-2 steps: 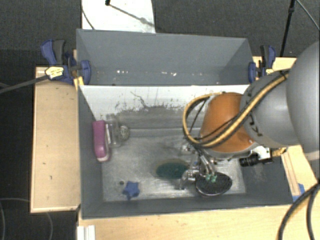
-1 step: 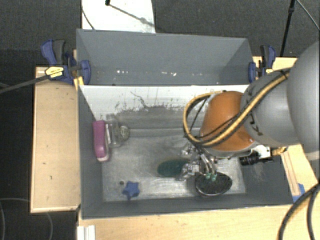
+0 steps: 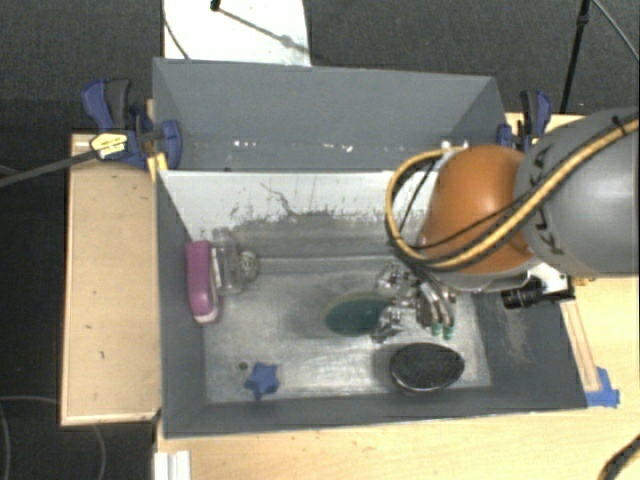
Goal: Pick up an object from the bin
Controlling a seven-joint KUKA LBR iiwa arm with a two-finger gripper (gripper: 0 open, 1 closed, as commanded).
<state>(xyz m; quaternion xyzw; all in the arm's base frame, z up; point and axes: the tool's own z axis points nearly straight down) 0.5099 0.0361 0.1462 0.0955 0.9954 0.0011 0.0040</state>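
Black round disc (image 3: 427,366) sits beside the gripper (image 3: 400,313), open or clenched I cannot tell, which should centre over the adjacent dark-teal oval lump (image 3: 352,317) before closing.

The bin (image 3: 330,108) is lit softly from above, and its floor is brightened in pale, streaky patches. A dull sheen is seen on the orange cover (image 3: 475,203) of the arm (image 3: 590,208). A soft shadow is cast beneath the arm onto the bin's right side. The surroundings are left dim.
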